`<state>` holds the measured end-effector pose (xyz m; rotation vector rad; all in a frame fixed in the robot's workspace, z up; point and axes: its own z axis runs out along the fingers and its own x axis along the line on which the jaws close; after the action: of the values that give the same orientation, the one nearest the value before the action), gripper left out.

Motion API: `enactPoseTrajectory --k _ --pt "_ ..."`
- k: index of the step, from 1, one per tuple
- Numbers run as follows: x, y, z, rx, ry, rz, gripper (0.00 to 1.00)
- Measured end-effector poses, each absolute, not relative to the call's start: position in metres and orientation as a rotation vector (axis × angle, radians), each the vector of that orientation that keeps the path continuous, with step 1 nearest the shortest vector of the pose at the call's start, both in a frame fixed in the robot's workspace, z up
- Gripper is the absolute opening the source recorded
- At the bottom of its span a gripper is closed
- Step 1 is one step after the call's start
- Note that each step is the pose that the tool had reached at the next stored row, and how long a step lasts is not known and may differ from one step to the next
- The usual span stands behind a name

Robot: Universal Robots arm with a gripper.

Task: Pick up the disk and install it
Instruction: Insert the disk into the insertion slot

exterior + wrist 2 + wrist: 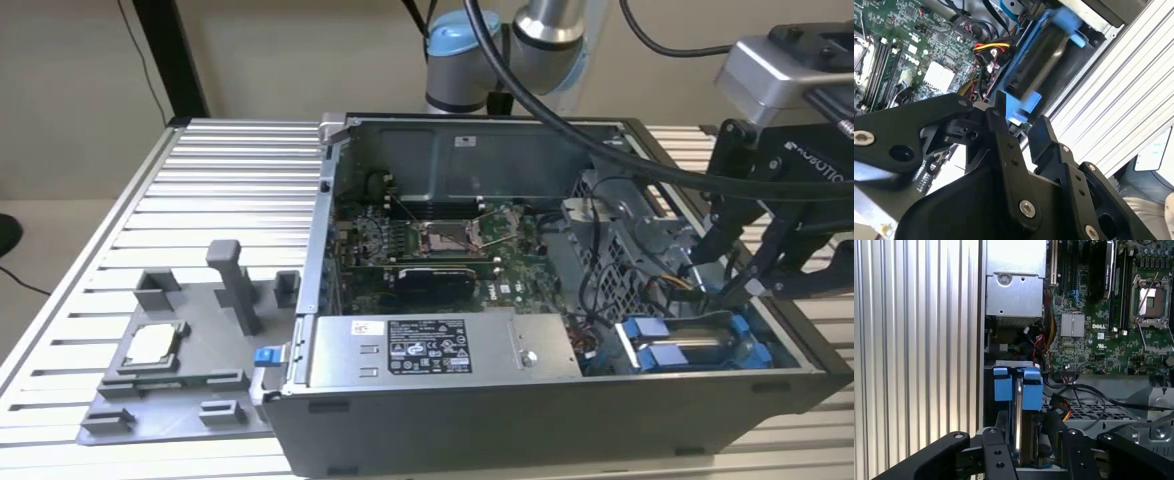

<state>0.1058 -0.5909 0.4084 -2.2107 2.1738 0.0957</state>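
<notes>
Open case [561, 410] on a slatted table [227, 170], motherboard [441, 240] exposed. The disk [701, 340] sits inside the case's near corner on the exterior view's right, with the gripper [723, 282] just above it. On the exterior view's left, a grey fixture [187, 400] holds a chip [151, 345].

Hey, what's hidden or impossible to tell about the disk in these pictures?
Disk label: first wrist view sees it edge-on.
Disk's near end: covered by the hand in the first wrist view.
How deep it sits: exterior view, case wall blocks it.
</notes>
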Motion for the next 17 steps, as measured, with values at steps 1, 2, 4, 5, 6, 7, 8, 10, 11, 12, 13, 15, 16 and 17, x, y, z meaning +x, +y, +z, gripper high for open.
enactPoseTrajectory --k 1,2,4,5,6,7,8,10,11,12,13,15,16,17 --pt "0.1058 -0.5909 0.4085 -2.211 2.174 0.095 1.00" --pt "0.1058 -0.5909 0.4085 -2.211 2.174 0.096 1.00" --pt "0.1057 -0.5909 0.4085 -2.211 2.174 0.096 1.00" --pt "0.1057 -0.5909 0.4085 -2.211 2.174 0.096 1.00" --pt "0.1057 -0.5909 0.4085 -2.211 2.174 0.095 1.00" --pt "0.1057 -0.5909 0.4085 -2.211 2.174 0.096 1.00" --pt "0.1056 -0.5909 0.4085 -2.211 2.174 0.095 1.00" --pt "0.1056 -0.5909 0.4085 -2.211 2.174 0.096 1.00" --pt "0.1056 -0.5909 0.4085 -2.211 2.174 0.095 1.00" --pt "0.1054 -0.5909 0.4085 -2.211 2.174 0.095 1.00" --pt "0.1053 -0.5909 0.4085 -2.211 2.174 0.095 1.00" --pt "0.1052 -0.5909 0.4085 -2.211 2.174 0.095 1.00" --pt "0.1052 -0.5909 0.4085 -2.211 2.174 0.096 1.00" --pt "0.1052 -0.5909 0.4085 -2.211 2.174 0.096 1.00"
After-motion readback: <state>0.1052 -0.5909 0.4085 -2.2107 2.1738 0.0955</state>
